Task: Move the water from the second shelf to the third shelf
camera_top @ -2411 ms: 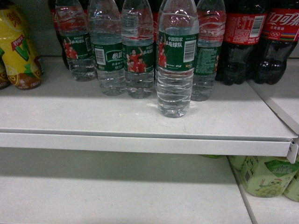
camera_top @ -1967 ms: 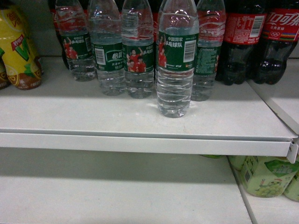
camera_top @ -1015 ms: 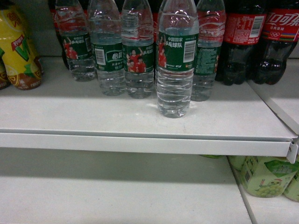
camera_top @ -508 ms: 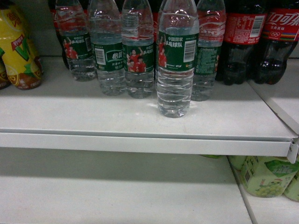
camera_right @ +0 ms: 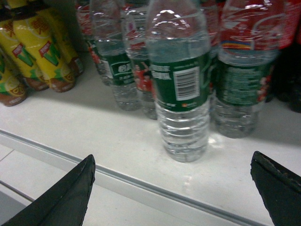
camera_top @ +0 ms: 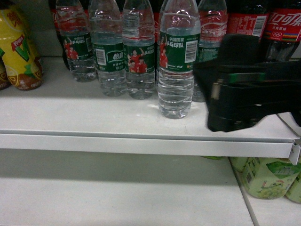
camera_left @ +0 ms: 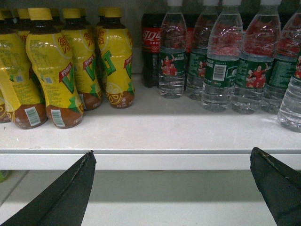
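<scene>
The water (camera_top: 176,61) I single out is a clear ribbed bottle with a dark green label and a barcode. It stands upright, in front of the other water bottles, on the upper white shelf (camera_top: 94,113). My right gripper (camera_top: 207,94) hangs as a black bulk just right of it, apart from it. In the right wrist view the right gripper (camera_right: 172,159) is open, with the water (camera_right: 181,80) straight ahead beyond the fingertips. My left gripper (camera_left: 172,151) is open and empty, level with the shelf's front lip (camera_left: 155,160). The lower shelf (camera_top: 117,193) lies below.
More water bottles (camera_top: 108,52) stand in a row behind. Dark cola bottles with red labels (camera_top: 244,23) sit at the back right. Yellow tea bottles (camera_left: 56,70) crowd the left. Pale green drink packs (camera_top: 268,179) stand on the lower shelf's right side.
My right gripper has come into the head view from the right and now sits beside the front water bottle. The bottles have not moved.
</scene>
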